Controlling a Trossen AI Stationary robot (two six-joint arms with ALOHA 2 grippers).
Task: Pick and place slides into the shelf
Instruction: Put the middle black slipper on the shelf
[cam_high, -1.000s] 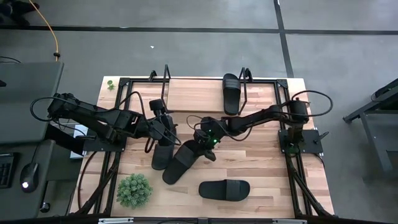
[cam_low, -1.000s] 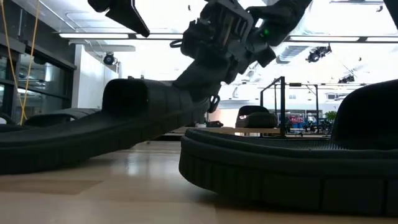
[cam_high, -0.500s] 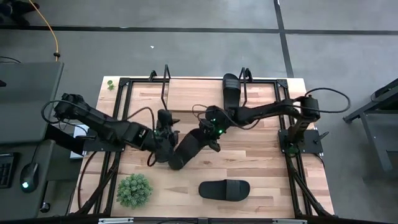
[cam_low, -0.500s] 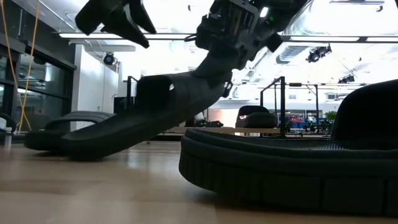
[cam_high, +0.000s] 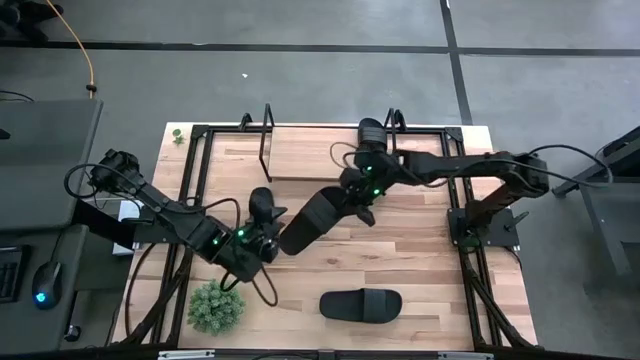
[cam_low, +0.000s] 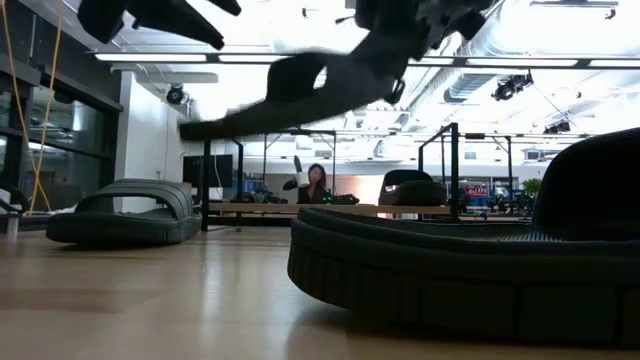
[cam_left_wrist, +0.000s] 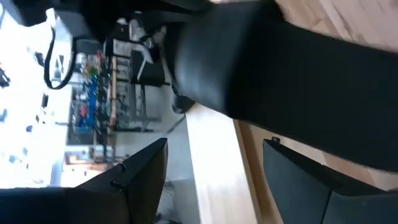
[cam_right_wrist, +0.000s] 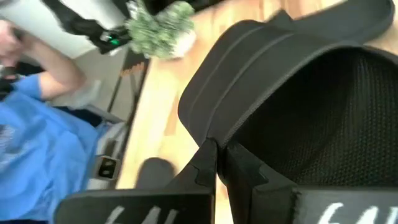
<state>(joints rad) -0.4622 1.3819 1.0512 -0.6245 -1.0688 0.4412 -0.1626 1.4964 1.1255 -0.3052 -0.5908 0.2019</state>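
Carrying: right gripper (cam_high: 352, 196) clamps a slide (cam_high: 310, 220) by its strap, airborne over mid-table.
Left gripper (cam_high: 262, 243): fingers spread, empty, beside another slide (cam_high: 261, 206).
Advice: level it, then lower onto the shelf (cam_high: 305, 150).

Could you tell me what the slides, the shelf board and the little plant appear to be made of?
The slide held by the right gripper: matte black, probably moulded foam or rubber; ribbed strap, dimpled footbed in the right wrist view. The slide near the table's front looks the same. Shelf: light wood-grain board with thin black wire frames, likely metal. Plant: dense green tuft, possibly artificial; can't tell.
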